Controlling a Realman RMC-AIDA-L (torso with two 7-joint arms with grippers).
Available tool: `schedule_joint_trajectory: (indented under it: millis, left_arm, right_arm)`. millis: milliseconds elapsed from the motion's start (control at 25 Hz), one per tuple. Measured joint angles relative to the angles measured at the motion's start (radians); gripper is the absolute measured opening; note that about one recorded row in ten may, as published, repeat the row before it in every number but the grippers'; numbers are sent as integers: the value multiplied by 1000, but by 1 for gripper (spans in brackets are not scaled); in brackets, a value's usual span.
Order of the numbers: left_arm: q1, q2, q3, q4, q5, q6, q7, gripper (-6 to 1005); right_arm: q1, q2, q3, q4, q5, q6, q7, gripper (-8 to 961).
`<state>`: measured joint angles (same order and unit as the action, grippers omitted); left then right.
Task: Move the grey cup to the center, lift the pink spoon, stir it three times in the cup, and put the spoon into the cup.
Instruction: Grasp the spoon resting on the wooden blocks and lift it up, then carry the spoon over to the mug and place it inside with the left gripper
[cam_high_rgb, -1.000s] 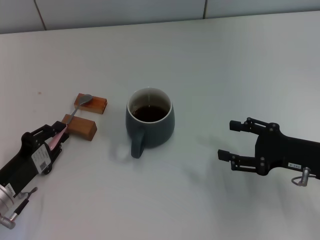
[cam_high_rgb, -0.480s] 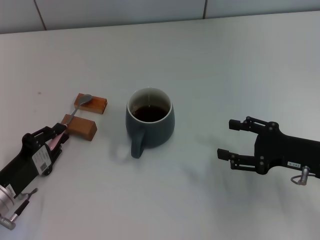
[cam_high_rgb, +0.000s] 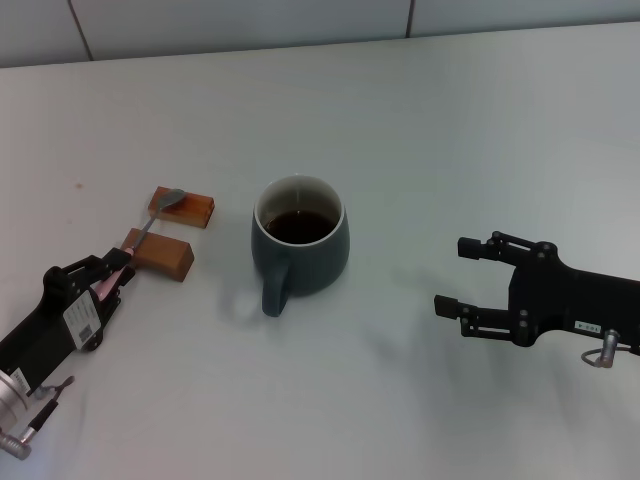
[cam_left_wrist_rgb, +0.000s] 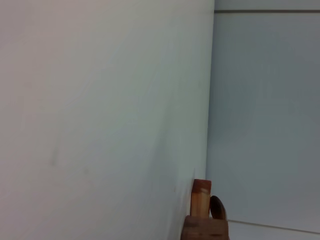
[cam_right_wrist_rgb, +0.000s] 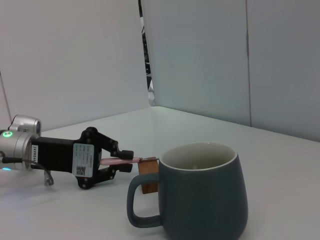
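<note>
The grey cup (cam_high_rgb: 300, 245) stands near the table's middle with dark liquid inside and its handle toward me; it also fills the right wrist view (cam_right_wrist_rgb: 200, 192). The pink spoon (cam_high_rgb: 150, 222) lies across two brown wooden blocks, silver bowl on the far block. My left gripper (cam_high_rgb: 113, 270) is shut on the spoon's pink handle end (cam_right_wrist_rgb: 117, 161), and the spoon still rests on the blocks. My right gripper (cam_high_rgb: 450, 275) is open and empty, on the table's right side, well clear of the cup.
The far wooden block (cam_high_rgb: 182, 207) and the near wooden block (cam_high_rgb: 160, 254) lie left of the cup; both show in the left wrist view (cam_left_wrist_rgb: 201, 197). A grey wall (cam_high_rgb: 250, 20) runs behind the white table (cam_high_rgb: 420, 140).
The left gripper has shifted very slightly at the spoon handle. The right arm has not moved. Cup and spoon have not moved.
</note>
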<state>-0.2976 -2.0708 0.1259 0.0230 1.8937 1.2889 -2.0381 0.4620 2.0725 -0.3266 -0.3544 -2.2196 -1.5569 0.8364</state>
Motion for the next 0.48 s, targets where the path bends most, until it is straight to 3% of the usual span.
schedule_joint_trajectory:
  millis: [160,480]
  left_arm:
    - [0,0,-1,0,0,8,17,183]
    - [-37,4,-69,16,-5,197,229,130]
  right_arm:
    - [0,0,0,0,0,0,0,826]
    - [1,1,0,0,-1,6,0,826]
